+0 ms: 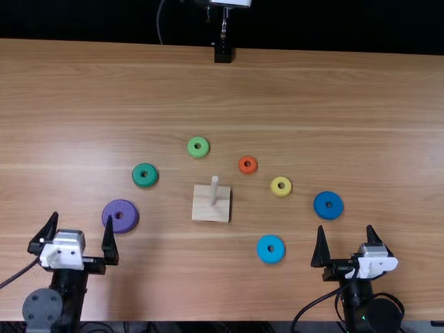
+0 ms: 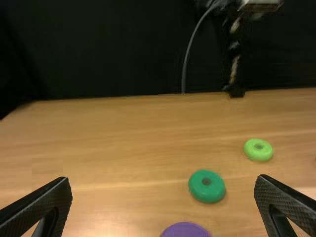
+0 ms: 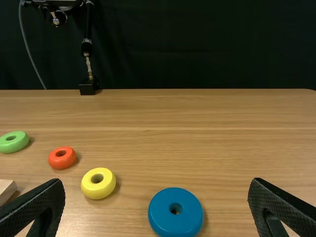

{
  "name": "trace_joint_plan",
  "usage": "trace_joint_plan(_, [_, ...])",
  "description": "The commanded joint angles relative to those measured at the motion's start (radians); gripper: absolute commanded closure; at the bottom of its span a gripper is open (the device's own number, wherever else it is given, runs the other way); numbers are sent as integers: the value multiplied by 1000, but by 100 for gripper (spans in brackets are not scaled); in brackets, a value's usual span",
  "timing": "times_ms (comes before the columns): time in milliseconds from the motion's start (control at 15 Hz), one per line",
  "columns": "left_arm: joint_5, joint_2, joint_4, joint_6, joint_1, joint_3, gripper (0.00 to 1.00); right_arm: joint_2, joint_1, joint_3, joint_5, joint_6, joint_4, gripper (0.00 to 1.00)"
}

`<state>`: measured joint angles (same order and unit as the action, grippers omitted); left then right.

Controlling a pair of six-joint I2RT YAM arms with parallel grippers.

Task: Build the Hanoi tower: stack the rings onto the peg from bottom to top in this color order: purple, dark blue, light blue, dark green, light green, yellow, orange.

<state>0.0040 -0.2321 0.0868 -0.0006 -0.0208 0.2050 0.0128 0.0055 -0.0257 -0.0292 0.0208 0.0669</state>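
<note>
The wooden base (image 1: pixel 201 208) with its bare upright peg (image 1: pixel 214 189) stands mid-table. Around it lie seven loose rings: purple (image 1: pixel 127 220), dark green (image 1: pixel 145 175), light green (image 1: pixel 198 147), orange (image 1: pixel 248 164), yellow (image 1: pixel 281 186), dark blue (image 1: pixel 328 205) and light blue (image 1: pixel 270 249). My left gripper (image 1: pixel 81 229) is open at the lower left, its right finger near the purple ring. At the lower right, my right gripper (image 1: pixel 346 237) is open, below the dark blue ring. Wrist views show the left gripper (image 2: pixel 163 200) and right gripper (image 3: pixel 155 202) with nothing between their fingers.
A black stand (image 1: pixel 223 53) with a cable is at the table's far edge, before a dark curtain. Thin cables run beside both arms at the near edge of the wooden table (image 1: pixel 312 90).
</note>
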Motion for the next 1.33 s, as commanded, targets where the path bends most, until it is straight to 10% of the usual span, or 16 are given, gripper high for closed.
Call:
trace_joint_plan(0, [0, -116, -4, 10, 18, 60, 0, -13, -9, 10, 9, -2, -5, 0])
trace_joint_plan(533, [2, -757, 5, 6, -31, 332, 0, -13, -9, 10, 9, -2, -5, 0])
trace_joint_plan(800, [51, -938, 206, 17, -68, 470, 0, -13, -9, 10, 9, -2, -5, 0])
trace_joint_plan(1000, [36, -1029, 313, 159, -84, 550, 0, -13, -9, 10, 9, -2, -5, 0])
trace_joint_plan(1267, [29, -1148, 456, 186, -100, 634, 0, -13, -9, 10, 9, -2, -5, 0])
